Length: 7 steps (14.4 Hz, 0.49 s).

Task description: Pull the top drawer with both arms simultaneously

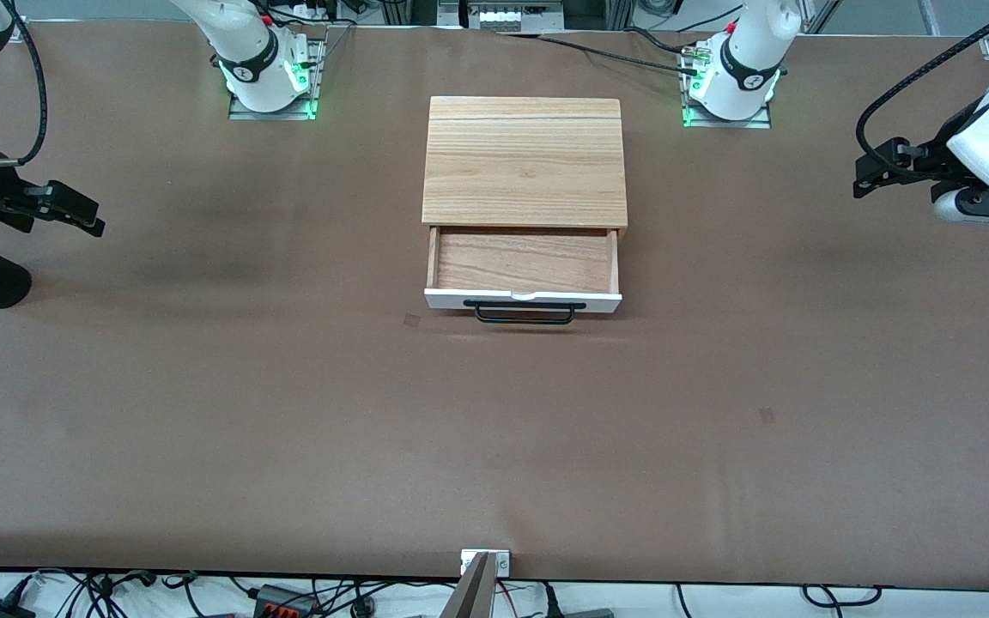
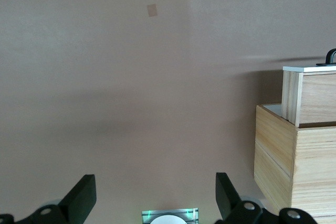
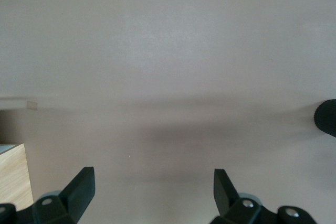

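The top drawer [image 1: 523, 261] stands pulled out of the light-wood cabinet [image 1: 524, 161], its wooden inside bare. Its white front and black bar handle [image 1: 524, 313] face the front camera. My left gripper [image 1: 865, 176] hangs open over the table toward the left arm's end, well away from the drawer. In the left wrist view its fingers [image 2: 84, 195] spread wide over bare table, with the drawer [image 2: 315, 95] and cabinet [image 2: 294, 161] off to one side. My right gripper [image 1: 87, 215] hangs open toward the right arm's end; its wrist view catches only a cabinet corner [image 3: 13, 177].
Two small tape squares [image 1: 411, 320] [image 1: 767, 415] lie on the brown table. A metal bracket [image 1: 485, 562] sits at the table edge nearest the front camera. The arm bases [image 1: 267, 77] [image 1: 731, 81] stand along the back edge, with cables near them.
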### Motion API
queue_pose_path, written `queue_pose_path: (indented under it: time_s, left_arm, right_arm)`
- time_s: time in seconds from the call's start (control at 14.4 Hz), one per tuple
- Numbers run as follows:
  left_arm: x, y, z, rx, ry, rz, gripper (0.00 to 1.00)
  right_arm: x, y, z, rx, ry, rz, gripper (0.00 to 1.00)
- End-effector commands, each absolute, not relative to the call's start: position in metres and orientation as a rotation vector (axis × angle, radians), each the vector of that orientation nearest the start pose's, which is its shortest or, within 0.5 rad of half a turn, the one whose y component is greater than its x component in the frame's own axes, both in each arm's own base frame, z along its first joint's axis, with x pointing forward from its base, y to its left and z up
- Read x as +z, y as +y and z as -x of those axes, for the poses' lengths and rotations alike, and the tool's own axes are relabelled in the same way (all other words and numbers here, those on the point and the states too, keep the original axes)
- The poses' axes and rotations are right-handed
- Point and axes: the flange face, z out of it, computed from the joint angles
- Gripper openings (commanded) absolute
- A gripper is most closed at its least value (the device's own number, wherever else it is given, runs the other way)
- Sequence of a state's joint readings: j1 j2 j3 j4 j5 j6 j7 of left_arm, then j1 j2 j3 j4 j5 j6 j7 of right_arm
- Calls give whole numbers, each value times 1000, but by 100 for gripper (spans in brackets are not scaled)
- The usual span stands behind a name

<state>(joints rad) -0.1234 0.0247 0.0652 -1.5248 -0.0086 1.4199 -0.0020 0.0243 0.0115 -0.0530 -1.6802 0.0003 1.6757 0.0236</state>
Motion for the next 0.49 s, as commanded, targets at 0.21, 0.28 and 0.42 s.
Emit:
queue_pose_path:
  time_s: [0.21,0.28,0.42]
  left_arm:
    - [624,-31,-547,208,116,3148,100]
    - [624,-31,-547,208,116,3148,100]
    - [624,-30,-547,208,114,3148,100]
  right_arm:
    - [582,-29,-562,3,91,3143,100]
    - [582,-28,-562,2,89,3142,100]
    - [581,-25,-562,5,82,3142,100]
